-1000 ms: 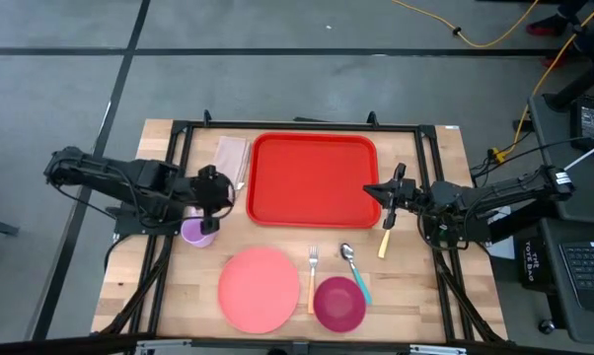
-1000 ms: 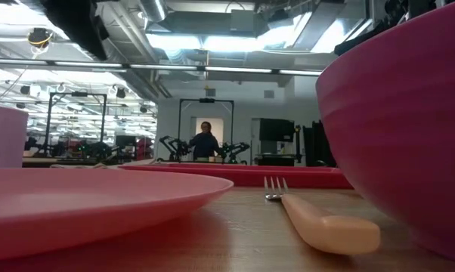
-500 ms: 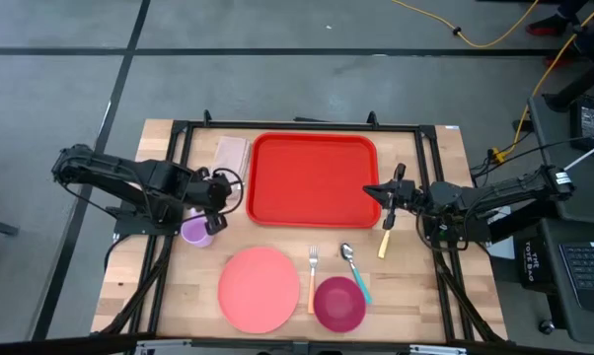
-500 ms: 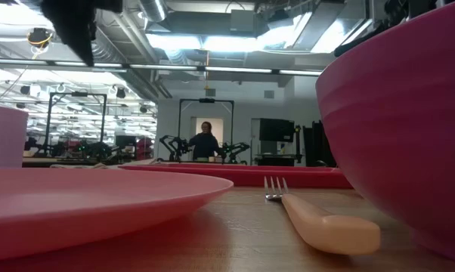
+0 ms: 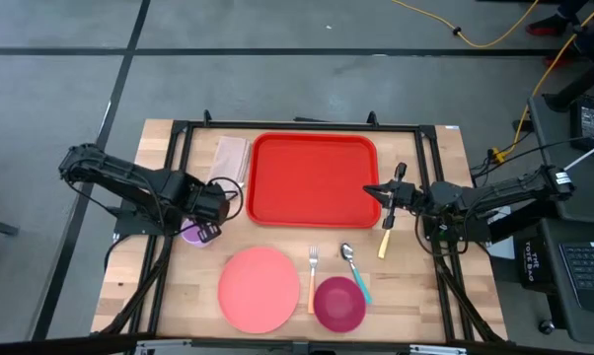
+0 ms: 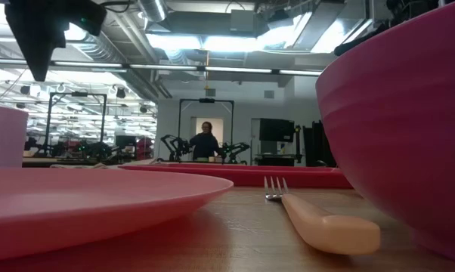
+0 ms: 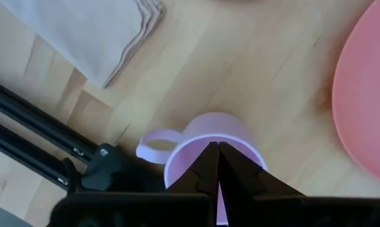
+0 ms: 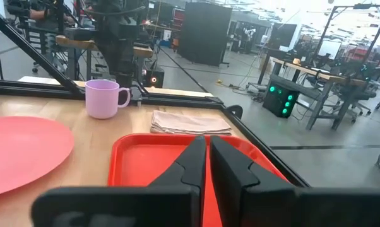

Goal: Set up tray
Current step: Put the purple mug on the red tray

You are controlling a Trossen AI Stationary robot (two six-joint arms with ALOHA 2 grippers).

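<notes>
The red tray (image 5: 312, 179) lies flat at the table's far middle and also shows in the right wrist view (image 8: 152, 161). My left gripper (image 5: 206, 225) is shut and points down above the purple mug (image 5: 192, 235), which stands upright on the table. In the left wrist view the shut fingertips (image 7: 214, 149) are over the mug's open rim (image 7: 196, 126). The low view shows this gripper (image 6: 40, 72) well above the mug (image 6: 2, 136). My right gripper (image 5: 369, 189) is shut and lies level at the tray's right edge, pointing over the tray (image 8: 206, 142).
A folded beige napkin (image 5: 231, 155) lies left of the tray. Along the near edge are a round pink plate (image 5: 259, 289), a fork (image 5: 313, 276), a magenta bowl (image 5: 338, 304) and a spoon; a knife (image 5: 384, 242) is by the tray's right edge. A person (image 6: 205, 142) stands far behind the table.
My left gripper has drawn back from beside the tray's left edge toward the near edge. It has tipped from a slant to pointing down and now hangs over the purple mug. The right arm and all the objects have kept still.
</notes>
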